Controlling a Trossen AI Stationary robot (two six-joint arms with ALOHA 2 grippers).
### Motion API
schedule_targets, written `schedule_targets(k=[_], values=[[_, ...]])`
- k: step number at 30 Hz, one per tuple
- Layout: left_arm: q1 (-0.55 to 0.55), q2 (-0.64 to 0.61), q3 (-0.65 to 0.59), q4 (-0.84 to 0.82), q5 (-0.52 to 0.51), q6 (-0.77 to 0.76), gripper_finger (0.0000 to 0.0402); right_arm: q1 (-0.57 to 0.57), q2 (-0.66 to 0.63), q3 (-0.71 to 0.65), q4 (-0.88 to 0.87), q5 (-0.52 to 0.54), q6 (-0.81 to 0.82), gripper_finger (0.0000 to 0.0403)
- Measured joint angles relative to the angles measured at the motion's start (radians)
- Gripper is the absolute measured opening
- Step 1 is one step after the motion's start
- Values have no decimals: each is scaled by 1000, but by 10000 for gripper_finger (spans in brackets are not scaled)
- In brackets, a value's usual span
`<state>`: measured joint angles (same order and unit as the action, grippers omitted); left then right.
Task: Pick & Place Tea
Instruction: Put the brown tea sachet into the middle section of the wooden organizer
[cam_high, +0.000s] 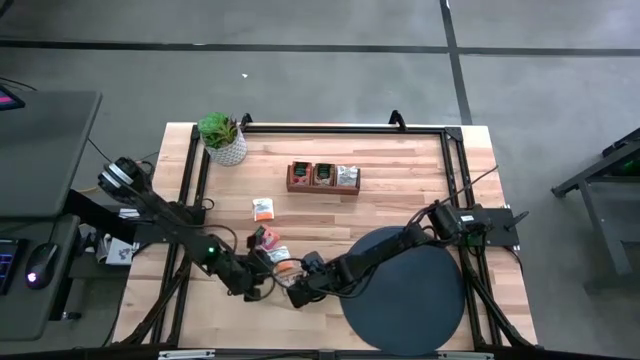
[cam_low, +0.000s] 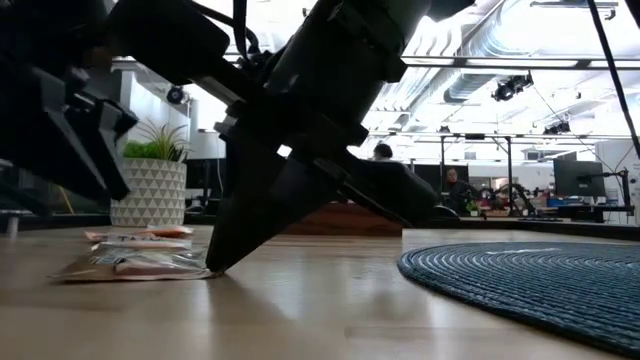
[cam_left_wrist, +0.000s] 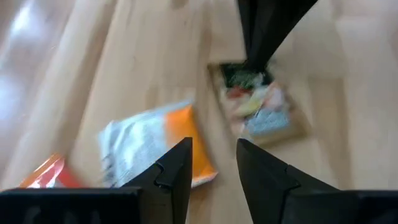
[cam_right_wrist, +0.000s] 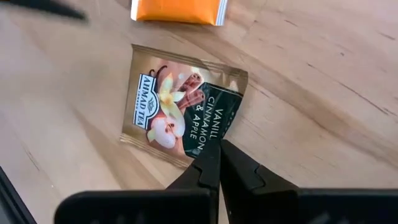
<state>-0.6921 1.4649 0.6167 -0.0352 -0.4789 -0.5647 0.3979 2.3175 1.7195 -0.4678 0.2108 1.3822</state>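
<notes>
Now sachet (cam_right_wrist: 181, 114) edge at right fingers (cam_right_wrist: 208, 169)

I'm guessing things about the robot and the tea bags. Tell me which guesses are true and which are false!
1. The right gripper is pinched shut on the edge of a vanilla and apple tea bag. True.
2. The left gripper is holding a tea bag. False: its fingers stand apart with nothing between them, above an orange and white tea bag.
3. Tea bags are piled on the round dark mat. False: the mat has none on it.
4. A small potted plant stands at a table corner. True.
</notes>
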Motion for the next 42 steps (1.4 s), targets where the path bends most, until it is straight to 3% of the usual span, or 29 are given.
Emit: schedule_targets(k=[7,13,22,31,42], values=[[-1,-133,1,-172,-18,-15,123,-12,-60,-4,-160,24,-126,0],[-1,-201,-43,-184,-26,-59,123,-54,-173,-3,-338,84,-330,0],[-1,-292,-185,-17,-26,-173,123,-172,-324,-2,-531,176,-714,0],[-1,-381,-259,53,-28,-194,124,-341,-375,0,-580,170,-1118,0],[-1,-505,-398,254,-51,-230,124,-471,-376,93,-609,157,-1362,0]])
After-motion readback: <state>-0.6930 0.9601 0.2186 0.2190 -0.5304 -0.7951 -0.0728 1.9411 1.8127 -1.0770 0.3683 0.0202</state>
